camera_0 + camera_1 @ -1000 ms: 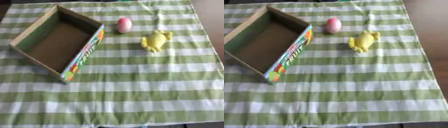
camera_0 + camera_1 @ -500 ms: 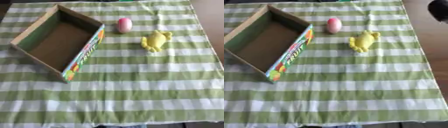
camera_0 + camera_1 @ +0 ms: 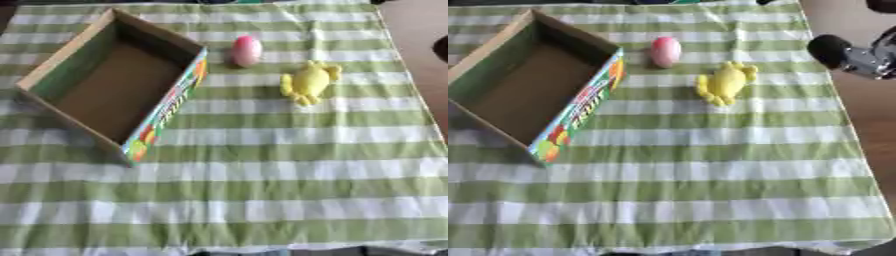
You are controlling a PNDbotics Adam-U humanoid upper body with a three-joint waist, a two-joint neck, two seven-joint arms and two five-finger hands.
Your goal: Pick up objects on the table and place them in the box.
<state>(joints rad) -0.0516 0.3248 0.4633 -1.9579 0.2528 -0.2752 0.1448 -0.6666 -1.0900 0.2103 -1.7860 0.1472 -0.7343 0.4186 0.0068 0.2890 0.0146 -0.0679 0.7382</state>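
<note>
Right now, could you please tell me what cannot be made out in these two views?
- Right hand: cut off by the right eye view's edge; finger state unclear.
- Left hand: in neither view.
- Printing on the open cardboard box: blurred, unreadable except for the word FRUIT.
- Yellow soft toy: too blurred to tell what it depicts.
- Pink egg-shaped object: material unclear.

A rounded black tip of the right hand [image 3: 829, 50] is showing, joining a silver metallic joint behind it, with more black casing above.
</note>
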